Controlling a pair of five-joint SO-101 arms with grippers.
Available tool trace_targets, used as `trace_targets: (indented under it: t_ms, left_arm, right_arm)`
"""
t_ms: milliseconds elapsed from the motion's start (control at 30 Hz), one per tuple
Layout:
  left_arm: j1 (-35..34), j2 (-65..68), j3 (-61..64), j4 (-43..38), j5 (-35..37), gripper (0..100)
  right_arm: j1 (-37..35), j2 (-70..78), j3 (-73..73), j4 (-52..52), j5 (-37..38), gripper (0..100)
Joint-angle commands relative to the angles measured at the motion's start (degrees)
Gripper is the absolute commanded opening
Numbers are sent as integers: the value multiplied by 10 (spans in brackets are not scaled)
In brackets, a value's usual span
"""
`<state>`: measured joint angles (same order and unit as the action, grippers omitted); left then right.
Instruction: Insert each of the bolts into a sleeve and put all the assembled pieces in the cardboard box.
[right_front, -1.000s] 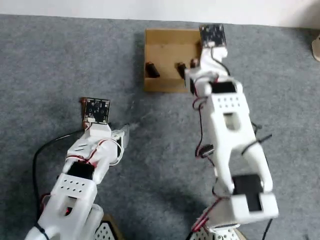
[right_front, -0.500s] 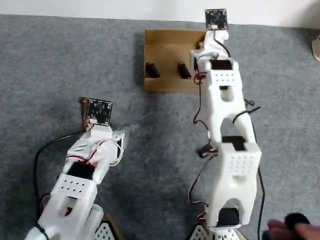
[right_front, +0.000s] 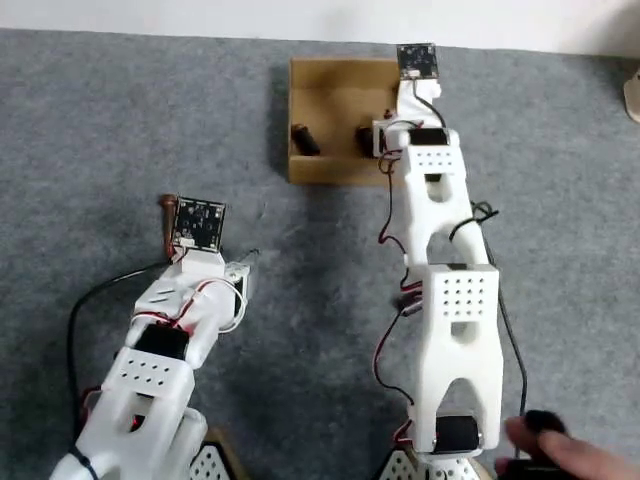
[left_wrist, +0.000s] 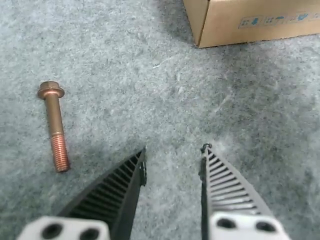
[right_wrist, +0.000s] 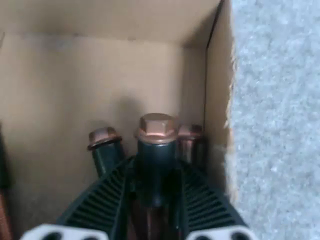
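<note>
Holding an assembled piece (right_wrist: 156, 142), a copper bolt seated in a dark sleeve, the right end effector (right_wrist: 156, 165) is clamped snugly on it low inside the cardboard box (right_wrist: 75, 75); at least two more assembled pieces (right_wrist: 104, 145) lie just beyond its fingertips, one to each side; I judge the task mostly done. What remains is one bare bolt (left_wrist: 53, 125), unsleeved, lying on the grey bench (left_wrist: 175, 90) just off to one side of the left end effector (left_wrist: 173, 149), which stands part open and grips nothing; small blue printed marks (left_wrist: 270, 20) on the box's outer wall are too small to read.
</note>
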<state>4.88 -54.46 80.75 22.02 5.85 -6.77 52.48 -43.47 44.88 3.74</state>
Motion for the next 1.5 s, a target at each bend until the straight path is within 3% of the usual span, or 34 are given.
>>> trace_targets:
  t_ms: [0,100,267,367,667,800,967,1100,1467]
  left_arm:
    - [-6,-11,-4,-13,-5,171]
    - [-5,-11,-4,-13,-5,171]
    - [-5,-11,-4,-13,-5,171]
    - [-5,-11,-4,-13,-5,171]
    - [-4,-11,-4,-13,-5,171]
    - [-3,-11,-3,-13,-5,171]
    - [-4,-11,-3,-13,-5,171]
    - [-4,-11,-3,-13,-5,171]
    - [-4,-11,-3,-13,-5,171]
  right_arm:
    - [-3,-53,-47,44,-55,196]
    - [-6,-80,-73,124,-64,198]
    - [-6,-104,-133,233,-69,90]
    - [0,-110,-173,300,-127,39]
    - [2,-107,-326,560,-309,36]
    - [25,-111,-345,562,-375,36]
    - [44,-111,-341,563,-382,36]
    - [47,-139,-270,564,-381,36]
    - [29,-378,157,560,-377,35]
